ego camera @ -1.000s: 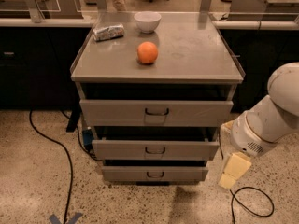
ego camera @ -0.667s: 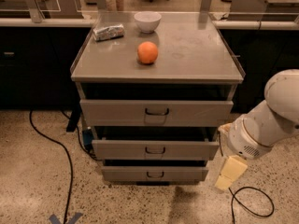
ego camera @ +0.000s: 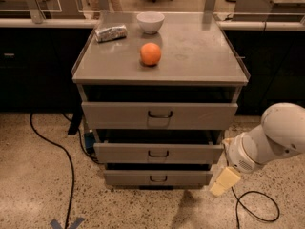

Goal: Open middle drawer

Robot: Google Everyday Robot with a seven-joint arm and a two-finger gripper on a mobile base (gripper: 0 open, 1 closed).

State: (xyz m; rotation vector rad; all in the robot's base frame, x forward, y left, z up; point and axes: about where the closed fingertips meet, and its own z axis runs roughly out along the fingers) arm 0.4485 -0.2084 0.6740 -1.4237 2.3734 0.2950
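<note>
Crosswise middle drawer — end effector seemingly beside

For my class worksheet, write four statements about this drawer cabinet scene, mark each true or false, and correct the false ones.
1. An orange lies on the cabinet top. True.
2. The gripper holds the handle of the middle drawer. False: it hangs low at the cabinet's right side, away from that handle.
3. A white bowl stands behind the orange. True.
4. The handle sits at the left end of the middle drawer. False: it is at the centre of the front.
</note>
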